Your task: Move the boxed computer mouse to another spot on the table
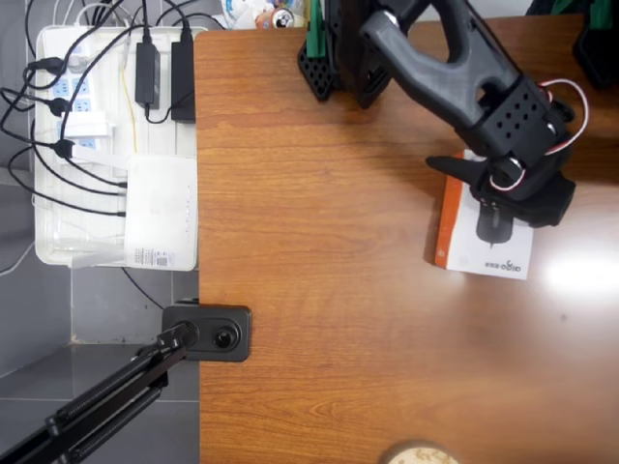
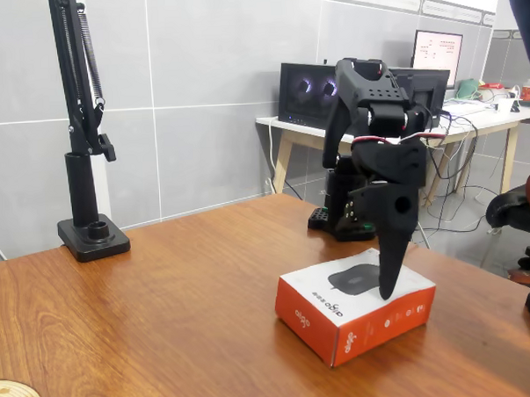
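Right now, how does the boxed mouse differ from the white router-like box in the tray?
The boxed computer mouse lies on the brown table, under the gripper; the white router-like box sits in the white tray off the table's left edge in the overhead view. The mouse carton has an orange-red side and a printed dark mouse; the router-like box is plain white. Cables plug into the router-like box; none reach the carton. Both are flat and rectangular.

**Layout on the worktop**

In the overhead view, the boxed computer mouse (image 1: 484,237) lies flat at the right of the worktop (image 1: 329,290). The claw (image 1: 488,198) sits over its upper part. A tray of power strips (image 1: 116,145) lies off the worktop's left edge.
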You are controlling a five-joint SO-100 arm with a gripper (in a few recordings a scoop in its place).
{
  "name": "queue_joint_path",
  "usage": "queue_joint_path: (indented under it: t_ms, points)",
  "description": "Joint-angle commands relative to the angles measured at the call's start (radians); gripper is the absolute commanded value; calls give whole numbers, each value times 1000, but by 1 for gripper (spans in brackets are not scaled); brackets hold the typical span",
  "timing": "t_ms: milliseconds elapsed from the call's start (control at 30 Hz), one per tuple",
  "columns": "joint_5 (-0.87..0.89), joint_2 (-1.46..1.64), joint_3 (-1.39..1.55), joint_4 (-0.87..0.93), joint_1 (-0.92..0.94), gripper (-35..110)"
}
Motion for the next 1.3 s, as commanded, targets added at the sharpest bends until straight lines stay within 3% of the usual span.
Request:
queue_joint_path:
  t_ms: [0,800,1267]
  points:
    - [0,-5,-21,0,3,102]
    - [48,94,-98,118,51,103]
    - [26,20,-123,55,18,103]
